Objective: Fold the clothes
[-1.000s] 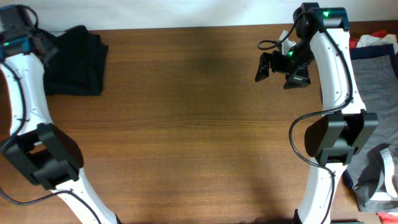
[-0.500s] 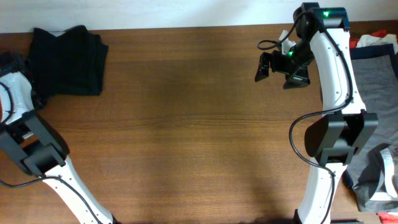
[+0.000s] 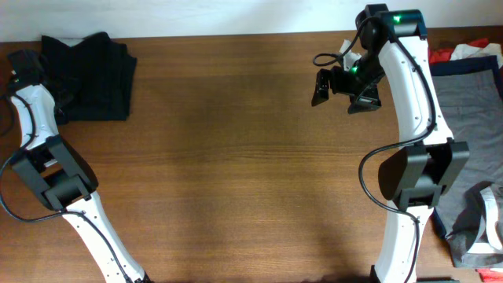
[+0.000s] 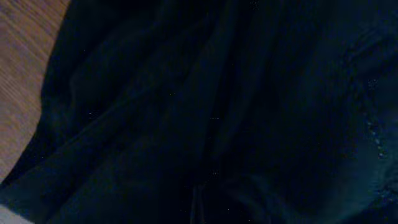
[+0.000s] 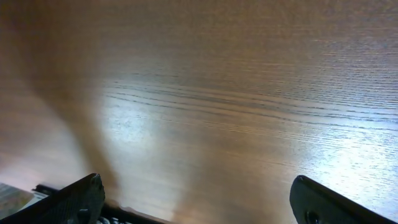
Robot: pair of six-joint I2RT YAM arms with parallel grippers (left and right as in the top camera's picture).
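The black shorts (image 3: pixel 90 75) lie folded in a dark bundle at the table's far left corner. They fill the left wrist view (image 4: pixel 211 112) as dark creased fabric, with a strip of wood at the upper left. My left gripper (image 3: pixel 45 79) is at the bundle's left edge, and its jaws do not show against the black cloth. My right gripper (image 3: pixel 334 82) hangs above bare wood at the far right. Its fingers (image 5: pixel 199 202) are spread wide with nothing between them.
A heap of other clothes lies at the right edge: grey fabric (image 3: pixel 471 98), red and white pieces (image 3: pixel 471 52), and a navy and grey garment (image 3: pixel 471 224) at the front right. The wooden table (image 3: pixel 236 173) runs between the arms.
My left arm has swung down and then back up to the left edge of the black bundle, uncovering more of it. My right gripper has shifted slightly left.
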